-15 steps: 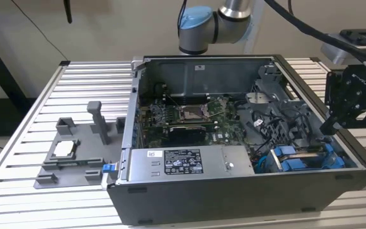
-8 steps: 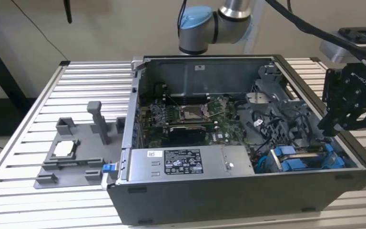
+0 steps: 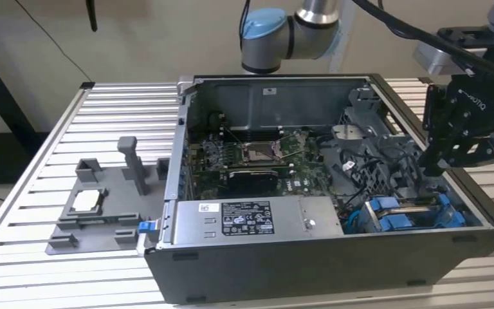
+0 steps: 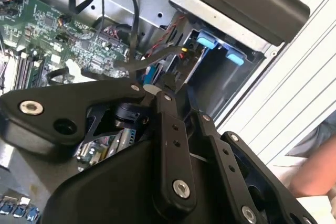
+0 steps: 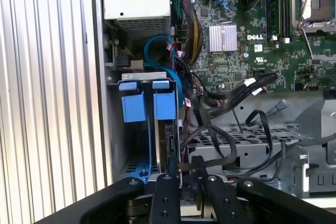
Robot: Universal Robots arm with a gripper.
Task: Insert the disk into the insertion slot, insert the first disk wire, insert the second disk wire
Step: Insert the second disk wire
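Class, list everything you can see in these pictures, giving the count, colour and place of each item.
Computer case: one, black, open, on the table.
Motherboard: one, green, inside the case.
Power-supply box: one, grey, labelled, inside the case.
Disk frame tabs: two, bright blue, side by side in the insertion slot.
Cables: several, black, beside the slot.
Fixture tray: one, grey, at the exterior view's left.
Table: one, silver, slatted, under everything.
Person's arm: one, beside the table.
Robot arm: one, silver and blue, behind the case.
End effector: one, black, reaching into the case near the slot.
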